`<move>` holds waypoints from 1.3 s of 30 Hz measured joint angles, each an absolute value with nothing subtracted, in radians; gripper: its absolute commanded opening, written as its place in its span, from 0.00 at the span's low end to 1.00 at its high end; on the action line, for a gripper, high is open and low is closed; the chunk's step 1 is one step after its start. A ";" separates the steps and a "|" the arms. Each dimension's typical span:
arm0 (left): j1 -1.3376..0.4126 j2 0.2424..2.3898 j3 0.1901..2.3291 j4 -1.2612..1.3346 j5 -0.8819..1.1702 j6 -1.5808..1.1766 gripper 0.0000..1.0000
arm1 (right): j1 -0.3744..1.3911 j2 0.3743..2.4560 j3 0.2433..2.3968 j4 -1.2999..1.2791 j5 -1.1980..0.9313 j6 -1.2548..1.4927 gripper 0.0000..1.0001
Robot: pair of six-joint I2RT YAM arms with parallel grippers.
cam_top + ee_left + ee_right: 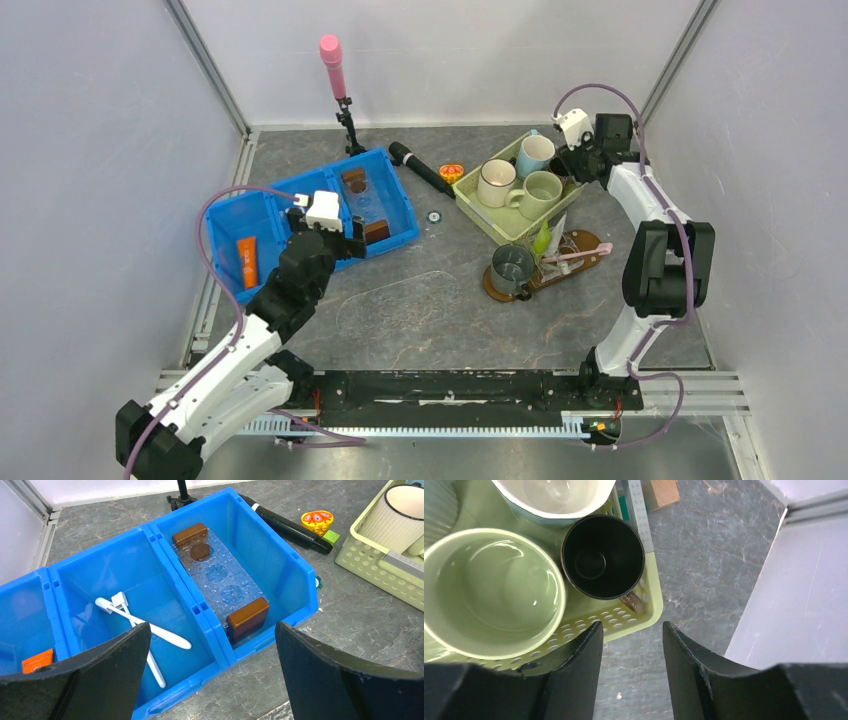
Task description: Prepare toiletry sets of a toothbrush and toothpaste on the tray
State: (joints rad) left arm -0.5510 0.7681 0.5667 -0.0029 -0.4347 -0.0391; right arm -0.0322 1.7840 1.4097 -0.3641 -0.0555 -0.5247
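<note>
The dark-brown tray (pixel 598 240) lies right of centre. On it stand a grey mug (pixel 512 268), a pink toothbrush (pixel 572 257) and a green tube (pixel 542 240). My left gripper (pixel 338 238) is open and empty over the blue bin's (pixel 395 190) near wall. In the left wrist view the gripper (pixel 212 670) sits near two white toothbrushes (pixel 145 627) in the middle compartment and an orange tube (pixel 37 660) in the left one. My right gripper (pixel 631 635) is open and empty over the green basket's (pixel 644 615) corner, beside a black cup (pixel 603 555).
The green basket (pixel 470 205) holds a white mug (pixel 495 183), a green mug (pixel 543 190) and a blue mug (pixel 535 153). A black microphone (pixel 420 168) and an orange toy (pixel 451 172) lie between bin and basket. A pink-topped stand (pixel 333 65) is at the back.
</note>
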 measured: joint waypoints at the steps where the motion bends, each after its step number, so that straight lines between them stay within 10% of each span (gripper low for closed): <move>1: -0.551 0.770 0.566 -0.001 -0.435 -0.039 1.00 | -0.038 1.792 1.411 -0.359 -0.069 -0.554 0.54; 39: -0.551 0.807 0.559 0.007 -0.416 -0.031 1.00 | -0.041 1.919 1.393 -0.326 -0.279 -1.118 0.40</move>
State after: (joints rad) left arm -0.5510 0.8074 0.5591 0.0074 -0.4164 -0.0315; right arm -0.0406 1.9194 1.3930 -0.3256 -0.2790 -1.1179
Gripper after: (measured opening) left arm 0.993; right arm 0.439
